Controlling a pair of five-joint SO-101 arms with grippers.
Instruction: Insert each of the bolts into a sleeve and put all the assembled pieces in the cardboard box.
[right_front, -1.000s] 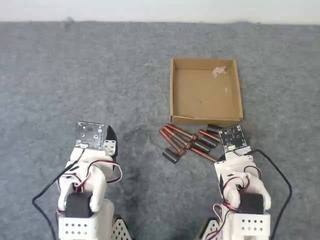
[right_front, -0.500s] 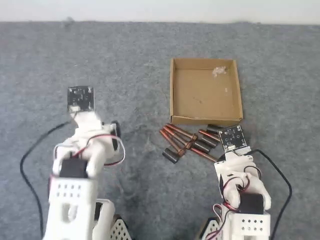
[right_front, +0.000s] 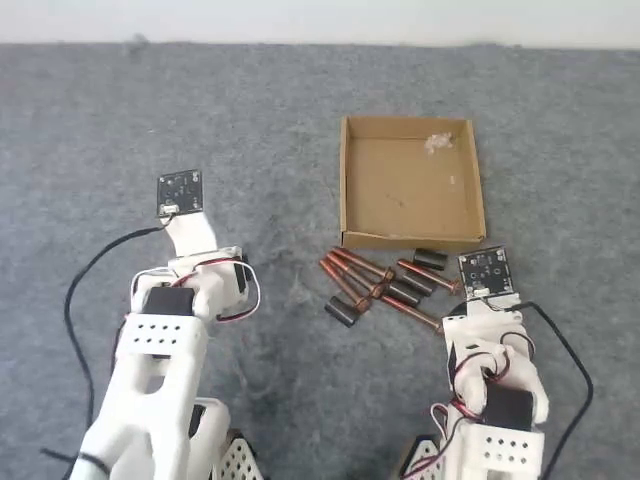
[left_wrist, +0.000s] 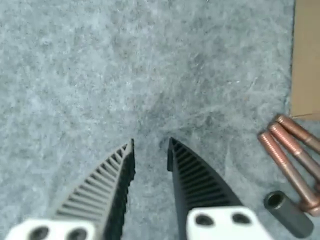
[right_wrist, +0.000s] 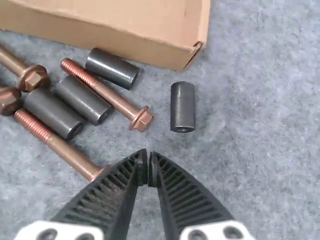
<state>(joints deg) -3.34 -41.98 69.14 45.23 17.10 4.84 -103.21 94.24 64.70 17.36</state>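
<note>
Left arm (right_front: 180, 300) nearest, at the near-left of the grey felted worktop (right_front: 250, 130); right arm (right_front: 490, 340) at the near-right. Left pincer (left_wrist: 151, 142) points down over bare felt, narrowly parted with a slim gap between the ribbed tips, holding nothing. Right pincer (right_wrist: 148, 155) is closed tip to tip, gripping nothing, and hangs just short of the pile of parts. Just past it, a lone sleeve (right_wrist: 182, 106), dark grey, lies on its side apart from the others, near the box corner. Beside that, copper-coloured bolts (right_wrist: 105, 92) and more dark sleeves (right_wrist: 82, 100) lie jumbled together, some touching; one sleeve rests close against the box wall. From the high view the bolts (right_front: 355, 275) fan out between the two arms, nearer the right one, with a sleeve at the near-left end of the scatter and others on its right side. The left wrist view catches the bolt ends and one sleeve off to the side, well apart from the left pincer. All these parts lie on the felt, outside the box. Beyond them, the cardboard box (right_front: 343, 180) sits open-topped, its near wall just beside the pile. A small white scrap (right_front: 437, 142) lies in its far-right corner.
</note>
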